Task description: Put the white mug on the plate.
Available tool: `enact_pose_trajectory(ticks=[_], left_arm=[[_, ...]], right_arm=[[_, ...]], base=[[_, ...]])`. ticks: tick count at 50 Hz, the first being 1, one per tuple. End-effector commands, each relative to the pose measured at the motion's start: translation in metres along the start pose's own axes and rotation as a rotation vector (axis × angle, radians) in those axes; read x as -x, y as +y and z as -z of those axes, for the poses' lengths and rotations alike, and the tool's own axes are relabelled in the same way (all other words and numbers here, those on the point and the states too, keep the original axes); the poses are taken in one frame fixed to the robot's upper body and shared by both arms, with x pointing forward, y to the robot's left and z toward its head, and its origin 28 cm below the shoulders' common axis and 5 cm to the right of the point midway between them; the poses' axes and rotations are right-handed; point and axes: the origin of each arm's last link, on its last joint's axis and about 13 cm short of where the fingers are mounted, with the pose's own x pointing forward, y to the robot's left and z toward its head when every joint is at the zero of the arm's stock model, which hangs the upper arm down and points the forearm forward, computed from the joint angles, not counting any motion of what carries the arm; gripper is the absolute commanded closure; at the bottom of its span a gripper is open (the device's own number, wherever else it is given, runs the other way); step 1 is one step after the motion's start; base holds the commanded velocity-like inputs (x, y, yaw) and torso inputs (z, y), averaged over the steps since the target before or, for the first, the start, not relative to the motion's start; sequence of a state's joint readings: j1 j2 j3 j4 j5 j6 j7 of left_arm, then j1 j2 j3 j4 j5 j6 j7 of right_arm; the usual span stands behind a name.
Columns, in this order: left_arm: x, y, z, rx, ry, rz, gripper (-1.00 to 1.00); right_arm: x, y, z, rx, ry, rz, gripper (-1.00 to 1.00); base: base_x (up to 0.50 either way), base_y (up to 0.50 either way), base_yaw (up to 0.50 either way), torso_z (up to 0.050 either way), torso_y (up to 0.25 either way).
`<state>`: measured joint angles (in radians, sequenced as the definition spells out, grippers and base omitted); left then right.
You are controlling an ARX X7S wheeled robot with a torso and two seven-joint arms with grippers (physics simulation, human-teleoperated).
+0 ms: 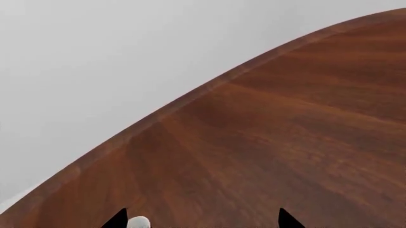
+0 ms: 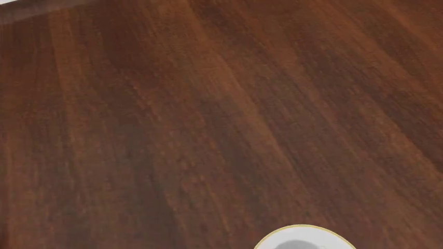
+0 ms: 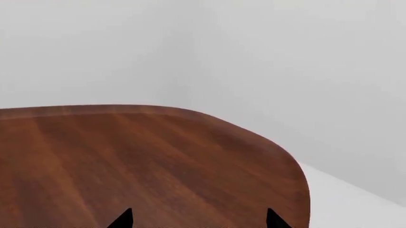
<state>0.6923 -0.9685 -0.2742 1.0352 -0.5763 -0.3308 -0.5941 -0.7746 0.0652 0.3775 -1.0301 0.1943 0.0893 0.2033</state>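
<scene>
A gold-rimmed plate (image 2: pixel 304 238) is seen only in part at the near edge of the wooden worktop (image 2: pixel 207 114). The white mug cannot be identified with certainty. Both the left end effector (image 1: pixel 203 221) and right end effector (image 3: pixel 198 221) are spread apart, empty. The mug must be located before any grasp.
</scene>
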Motion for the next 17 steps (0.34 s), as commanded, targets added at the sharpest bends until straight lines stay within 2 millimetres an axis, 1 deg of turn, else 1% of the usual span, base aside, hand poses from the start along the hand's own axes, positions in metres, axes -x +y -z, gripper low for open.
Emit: enact_pose_trajectory(ticks=[1,6,17], left_arm=[[0.009,0.001,0.002,0.005,-0.003,-0.011,-1.0],[0.015,0.003,0.005,0.012,-0.012,-0.016,-1.0],[0.035,0.005,0.012,0.017,-0.021,-0.026,-1.0]], right_arm=[[0.004,-0.004,-0.002,0.011,0.008,0.02,-1.0],[0.004,-0.006,-0.004,0.013,0.0,0.025,-1.0],[0.004,-0.01,-0.002,0.009,-0.005,0.032,-1.0]], base=[[0.0,0.0,0.0,0.0,0.0],[0.0,0.0,0.0,0.0,0.0],[0.0,0.0,0.0,0.0,0.0]])
